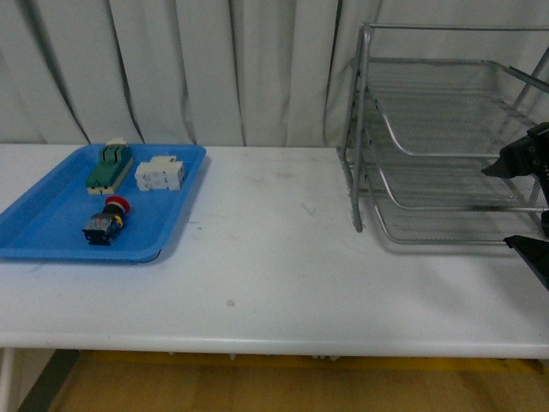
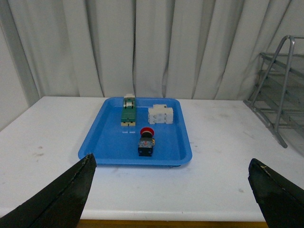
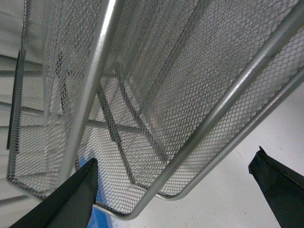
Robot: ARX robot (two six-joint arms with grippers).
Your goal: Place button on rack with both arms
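Wide bare stretch of white table (image 1: pixel 274 257) across the centre and lower part of the front view, open for passage between blue tray (image 1: pixel 51 225) at left and wire rack (image 1: pixel 360 172) at right. Low rim all round the tray, with bare table along its left side.

Button (image 1: pixel 105 223) at the tray's lower middle, open above and at both sides. Green-and-cream block (image 1: pixel 108 167) and white blocky part (image 1: pixel 160 174) behind it, near but apart.

Curtain (image 1: pixel 214 69) closing off the upper half behind the table.

Narrow gaps between the rack's tiers, top tier open above, upright tube posts along its left side. Right gripper (image 1: pixel 496 207) spread wide at the middle right edge. Mesh and tube rim close ahead in the right wrist view.
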